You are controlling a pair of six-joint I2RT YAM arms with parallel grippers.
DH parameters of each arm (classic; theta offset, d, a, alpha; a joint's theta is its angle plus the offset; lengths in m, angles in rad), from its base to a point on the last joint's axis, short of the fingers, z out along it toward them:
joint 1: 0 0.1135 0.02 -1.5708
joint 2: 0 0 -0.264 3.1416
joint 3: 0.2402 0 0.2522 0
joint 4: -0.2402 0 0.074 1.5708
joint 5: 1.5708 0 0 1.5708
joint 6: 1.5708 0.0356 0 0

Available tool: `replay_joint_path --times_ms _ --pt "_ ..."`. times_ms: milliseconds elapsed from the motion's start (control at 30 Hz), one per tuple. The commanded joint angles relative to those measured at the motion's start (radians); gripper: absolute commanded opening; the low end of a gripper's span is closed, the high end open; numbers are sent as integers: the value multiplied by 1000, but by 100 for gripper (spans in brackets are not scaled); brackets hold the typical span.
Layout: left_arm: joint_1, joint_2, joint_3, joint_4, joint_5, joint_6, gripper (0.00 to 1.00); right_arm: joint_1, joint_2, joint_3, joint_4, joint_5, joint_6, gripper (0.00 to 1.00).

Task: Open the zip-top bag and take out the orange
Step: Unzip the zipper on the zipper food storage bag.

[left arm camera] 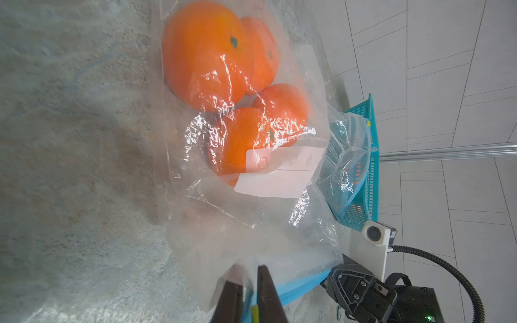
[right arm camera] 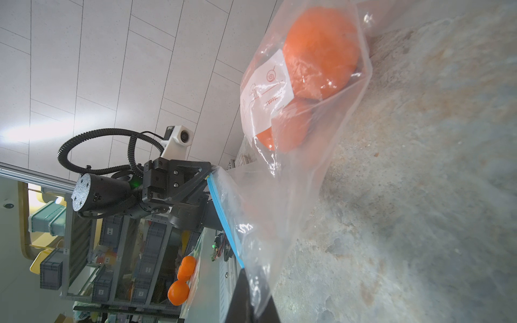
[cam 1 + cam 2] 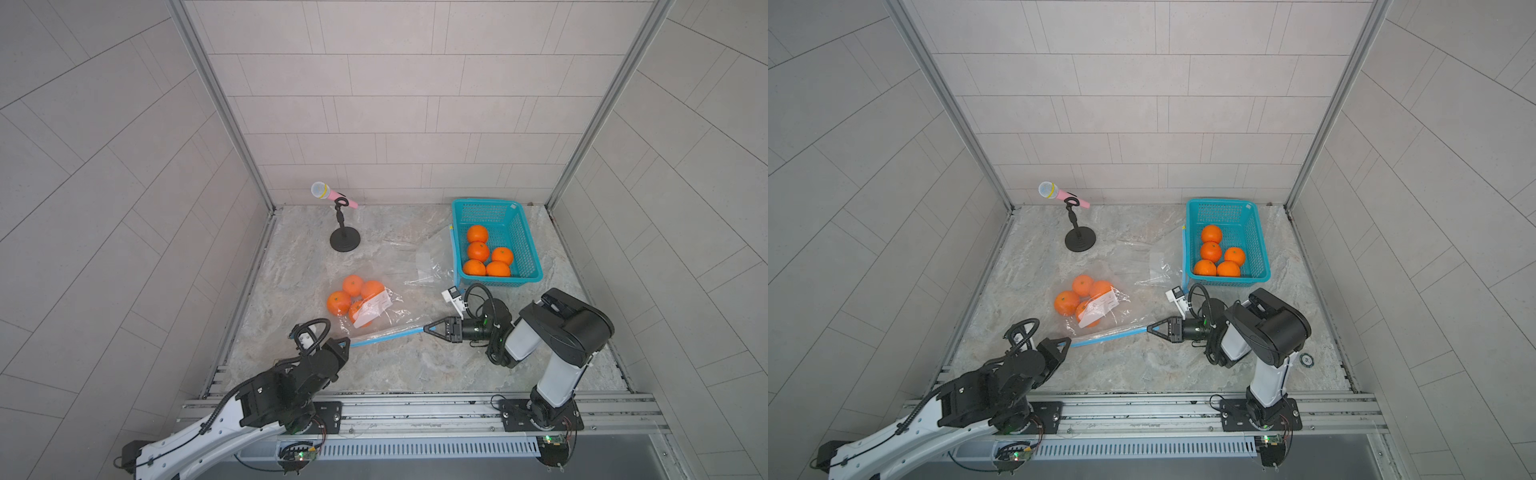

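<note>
Two grippers share one bag: your left gripper point(image 3: 347, 341) is clamped on one end of the blue zip strip point(image 3: 386, 336) of the clear plastic zip-top bag point(image 3: 388, 311), and your right gripper point(image 3: 426, 328) is pinched tight on the other end. The strip's long axis runs straight from one claw to the other, stretched between them along the near side of the marbled tabletop point(image 3: 395, 365). It reads as a single blue line, so judge the seal not yet parted.

From that line the bag falls away from you, toward the back wall. Its round oranges point(image 3: 338, 302) rest on the table at the far end, nearer your left claw than your right. Any pull to open the mouth has to work across the strip, not along it.

Count four oranges inside the bag, under a white label point(image 3: 374, 305). Five more oranges point(image 3: 478, 251) sit in the one teal plastic mesh basket point(image 3: 484, 202) at the back right. One second clear plastic bag point(image 3: 432, 257) lies flat and empty just beside that basket. One pink toy microphone point(image 3: 332, 194) stands on its black stand point(image 3: 344, 240), well apart.
</note>
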Motion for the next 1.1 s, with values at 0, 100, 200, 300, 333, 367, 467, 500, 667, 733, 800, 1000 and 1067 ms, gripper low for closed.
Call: replay_joint_path --times_ms 0,100,200,300,333,367,467,500,667,733,800,1000,1067 --pt "26 -6 32 -269 -202 57 7 -62 15 -22 -21 88 3 0" --pt "26 20 8 -211 -183 73 6 -61 17 -24 -21 88 0 0" --pt "26 64 16 -191 -177 79 5 -63 36 -17 -21 84 -3 0" --pt "26 96 30 -204 -194 84 4 -65 48 -10 -20 85 -1 0" --pt "26 98 35 -202 -198 95 4 -64 47 -8 -21 84 0 0" --pt "26 99 42 -211 -203 98 4 -64 42 -9 -21 84 0 0" --pt "26 88 43 -212 -205 110 10 -64 32 -7 -20 82 8 0" --pt "26 83 43 -206 -198 117 12 -64 33 -3 -20 83 10 0" --pt "26 78 48 -156 -185 194 63 -64 42 0 -20 85 15 0" --pt "26 71 70 -135 -201 286 86 -63 21 -1 -21 88 25 22" --pt "26 71 106 -121 -202 373 100 -64 -13 -7 -21 98 41 44" --pt "26 218 217 80 -122 695 100 -62 -83 -19 -21 101 66 52" --pt "24 328 255 151 -49 770 100 -65 -115 -38 -21 106 67 52"
